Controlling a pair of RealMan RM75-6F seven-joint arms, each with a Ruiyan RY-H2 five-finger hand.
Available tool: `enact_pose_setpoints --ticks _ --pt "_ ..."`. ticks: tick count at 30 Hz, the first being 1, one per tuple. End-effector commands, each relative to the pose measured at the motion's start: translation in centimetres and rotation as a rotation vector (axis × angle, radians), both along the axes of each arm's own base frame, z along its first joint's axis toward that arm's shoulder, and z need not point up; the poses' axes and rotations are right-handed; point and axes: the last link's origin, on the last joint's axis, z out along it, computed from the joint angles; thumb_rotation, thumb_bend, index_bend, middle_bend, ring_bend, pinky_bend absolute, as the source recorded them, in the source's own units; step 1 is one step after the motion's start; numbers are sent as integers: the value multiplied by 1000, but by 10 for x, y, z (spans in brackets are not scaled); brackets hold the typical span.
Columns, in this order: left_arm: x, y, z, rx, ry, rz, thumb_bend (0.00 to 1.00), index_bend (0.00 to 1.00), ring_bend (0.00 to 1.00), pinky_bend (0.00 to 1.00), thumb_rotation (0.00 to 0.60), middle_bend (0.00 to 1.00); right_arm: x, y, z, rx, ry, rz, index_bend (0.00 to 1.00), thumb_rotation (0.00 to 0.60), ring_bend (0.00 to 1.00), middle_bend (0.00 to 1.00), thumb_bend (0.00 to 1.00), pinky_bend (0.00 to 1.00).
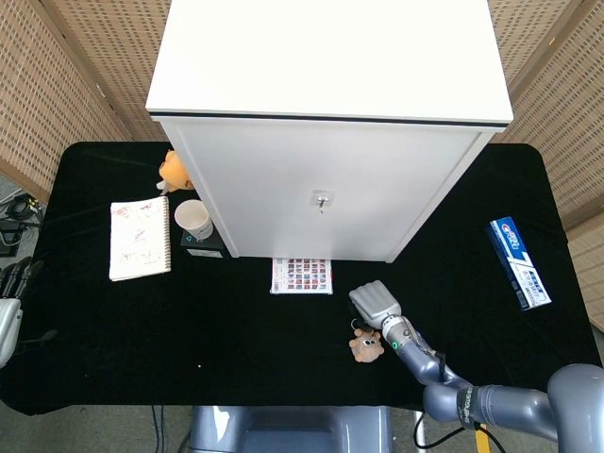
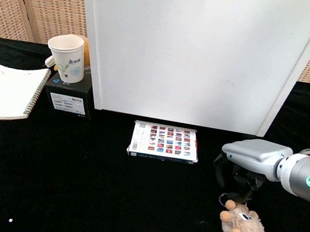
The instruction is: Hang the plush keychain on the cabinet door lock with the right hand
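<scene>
I've got my right hand [image 2: 246, 167] palm down over the black table [image 1: 236, 321], fingers [image 2: 218, 171] curled downward and apart; from the chest view the fingertips reach right to the ring [image 2: 229, 198] of the plush keychain [image 2: 242, 224], but I can't tell whether they pinch the ring or only touch it; the plush body lies on the table just in front of the hand, nearer me; in the head view the ring shows at the hand's edge, with the brown toy below it.

The cabinet [image 1: 330, 132] stands at the back of the table, door closed; its lock [image 1: 322, 200] sits in the middle of the door with a small key in it, well above and behind the keychain.

A card with coloured squares [image 2: 164, 142] lies flat against the cabinet's foot, just left of my hand; further left a paper cup [image 2: 67, 57] stands on a small dark box [image 2: 67, 97], an orange toy [image 1: 172, 171] tucked behind it at the cabinet's corner, and a spiral notebook [image 1: 140, 238] lies open beside them; a blue toothpaste box [image 1: 518, 262] lies well off to the right.

My left hand [image 1: 8, 307] shows only at the far left edge of the head view, off the table; I can't tell how its fingers lie.
</scene>
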Motion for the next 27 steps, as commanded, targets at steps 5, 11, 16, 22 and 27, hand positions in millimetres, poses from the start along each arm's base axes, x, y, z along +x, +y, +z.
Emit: enact_pose_setpoints --ticks 5,11,16,22,27 --pt "0 0 1 3 -3 0 0 0 0 0 600 0 1 0 -3 -1 13 10 534 600 906 942 518 1000" --pt "0 -1 2 5 -5 -1 0 0 0 0 600 0 0 1 -7 -2 32 30 535 600 906 942 519 1000" --pt "0 -1 3 8 -7 -1 0 0 0 0 600 0 0 1 -10 -2 38 31 535 600 906 942 520 1000" --pt "0 -1 3 8 -7 -1 0 0 0 0 600 0 1 1 -12 0 41 34 538 600 906 942 534 1000" --pt "0 -1 3 8 -7 -1 0 0 0 0 600 0 0 0 -12 9 50 37 557 600 906 942 562 1000"
